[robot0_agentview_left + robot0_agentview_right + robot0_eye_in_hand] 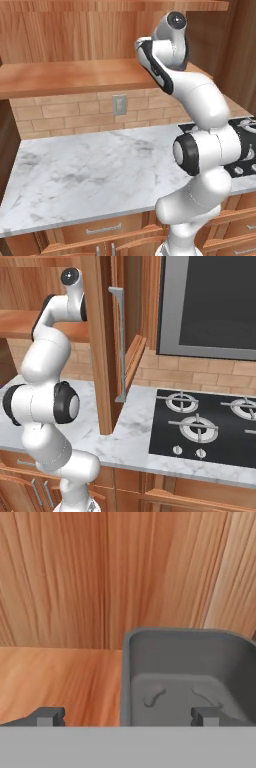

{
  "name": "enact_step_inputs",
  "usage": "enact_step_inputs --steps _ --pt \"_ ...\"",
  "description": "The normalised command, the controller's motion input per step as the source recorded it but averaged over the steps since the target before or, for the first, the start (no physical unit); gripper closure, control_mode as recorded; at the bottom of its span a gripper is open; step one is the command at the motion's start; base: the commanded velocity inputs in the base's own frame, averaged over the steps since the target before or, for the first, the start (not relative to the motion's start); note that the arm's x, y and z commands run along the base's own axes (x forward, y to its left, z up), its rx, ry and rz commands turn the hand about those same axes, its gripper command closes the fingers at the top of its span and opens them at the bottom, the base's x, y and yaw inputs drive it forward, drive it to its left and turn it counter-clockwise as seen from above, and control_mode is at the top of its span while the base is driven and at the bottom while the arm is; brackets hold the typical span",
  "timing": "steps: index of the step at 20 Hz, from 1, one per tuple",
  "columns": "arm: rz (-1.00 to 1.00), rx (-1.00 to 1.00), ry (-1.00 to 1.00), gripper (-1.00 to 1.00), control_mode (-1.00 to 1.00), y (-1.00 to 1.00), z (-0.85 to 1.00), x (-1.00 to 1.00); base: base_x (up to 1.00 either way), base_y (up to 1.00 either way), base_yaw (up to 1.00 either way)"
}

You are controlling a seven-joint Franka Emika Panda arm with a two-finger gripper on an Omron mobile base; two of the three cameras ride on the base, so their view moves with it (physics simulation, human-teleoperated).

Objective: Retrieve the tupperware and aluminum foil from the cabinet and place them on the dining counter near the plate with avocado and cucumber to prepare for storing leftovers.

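The tupperware (185, 677), a dark grey open-top tub, stands upright on the cabinet's shelf board (55, 677) against the plank back (100, 577). My gripper (127, 716) is open and close in front of it. The left fingertip (47, 715) is over bare shelf, and the right fingertip (207, 715) lies in front of the tub's hollow, so the tub's left wall falls between them. Nothing is gripped. In the left base view my arm (170, 50) reaches up over the cabinet shelf (65, 77). The aluminum foil, the plate and the dining counter are out of view.
Below the cabinet lies a marble worktop (90, 165) backed by tan brick with an outlet (119, 104). A black stove (200, 426) sits to the right. The open cabinet door (102, 356) with its long handle (119, 346) stands beside my arm.
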Motion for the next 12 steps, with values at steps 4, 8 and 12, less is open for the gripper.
enact_step_inputs --steps 4,8,12 --pt "0.02 0.00 0.00 -1.00 -1.00 -0.03 -0.21 0.47 0.00 0.00 0.00" --pt "0.02 0.00 0.00 -1.00 -1.00 -0.04 -0.17 0.48 0.00 0.00 0.00" --pt "0.02 0.00 0.00 -1.00 -1.00 -0.01 -0.17 0.48 0.00 0.00 0.00"
